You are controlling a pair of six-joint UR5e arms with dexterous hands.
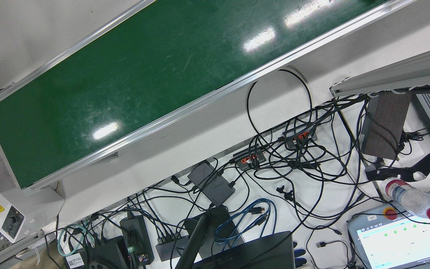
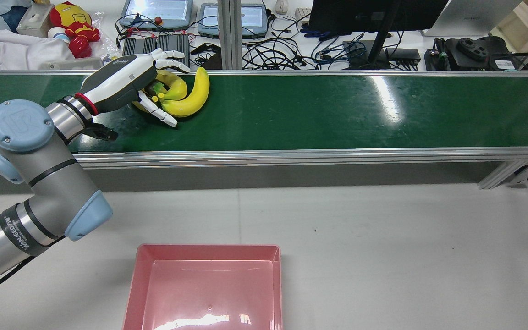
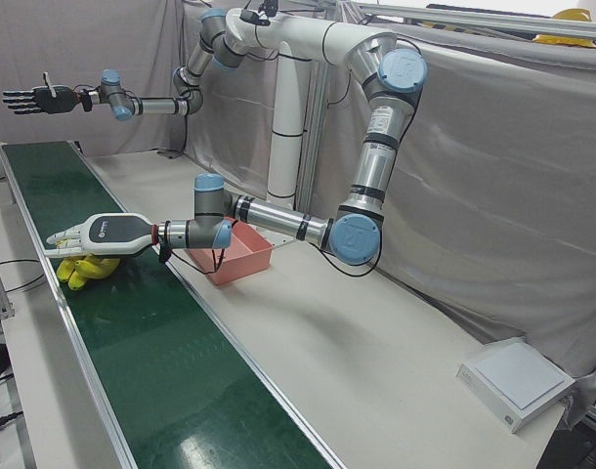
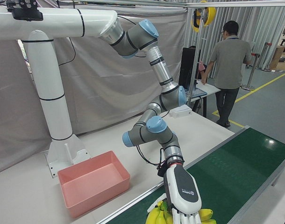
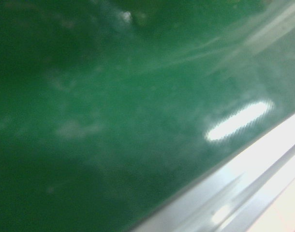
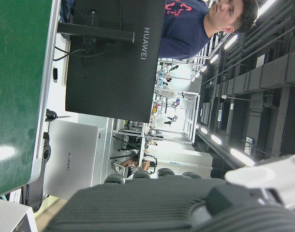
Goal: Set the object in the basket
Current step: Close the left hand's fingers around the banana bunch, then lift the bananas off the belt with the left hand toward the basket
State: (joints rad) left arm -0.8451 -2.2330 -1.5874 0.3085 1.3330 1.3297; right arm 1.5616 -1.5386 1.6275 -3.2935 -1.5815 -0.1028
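My left robot hand [image 2: 129,85] cups the yellow plastic banana bunch [image 2: 186,96] on the green conveyor belt [image 2: 337,110], fingers spread, not clamped; lifting now, it could slip short of the near pink plastic basket [image 2: 206,256].

Left hand [image 2: 126,85] covers banana bunch [image 2: 186,94] stem end; grip unclear. Basket [image 2: 204,286] cut off by rear-view bottom edge.

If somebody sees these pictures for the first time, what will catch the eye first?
Most striking is the yellow banana bunch on the green conveyor belt, with the left hand spread over it. Next comes the empty pink basket on the white table in front of the belt. Far off, the right hand hangs open in the air.
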